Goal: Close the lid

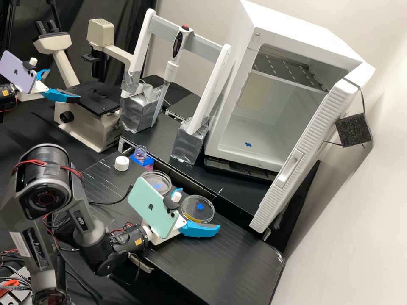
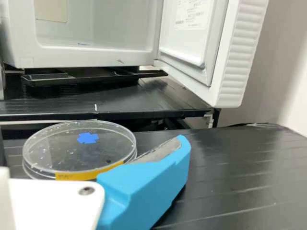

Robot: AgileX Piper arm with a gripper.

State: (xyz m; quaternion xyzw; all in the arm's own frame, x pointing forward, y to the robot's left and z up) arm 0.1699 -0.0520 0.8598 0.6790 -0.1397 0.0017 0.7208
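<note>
"Blue fingers [image 1: 200,230], are you holding anything?"

"No, my gripper [image 1: 200,209] is open, one finger along the near side of a clear dish [image 1: 191,206]. Whether I touch its rim, I can't tell."

"And the lid?"

"A clear top seems to lie flat on that dish: in the wrist view I see one rim above another, a blue mark and a yellow strip [image 2: 89,173] at the side. I can't be sure which piece is the lid. A second clear round piece [image 1: 149,177] lies near the bench's [image 1: 212,267] back edge, towards its back left corner."

"What else is about?"

"Closer to that corner, a white cap [image 1: 121,163] sits beside a blue holder [image 1: 148,162]. Beyond the back edge, a white cabinet [image 1: 271,123] stands on a raised shelf [image 1: 146,140], its door [image 1: 296,156] open."
</note>
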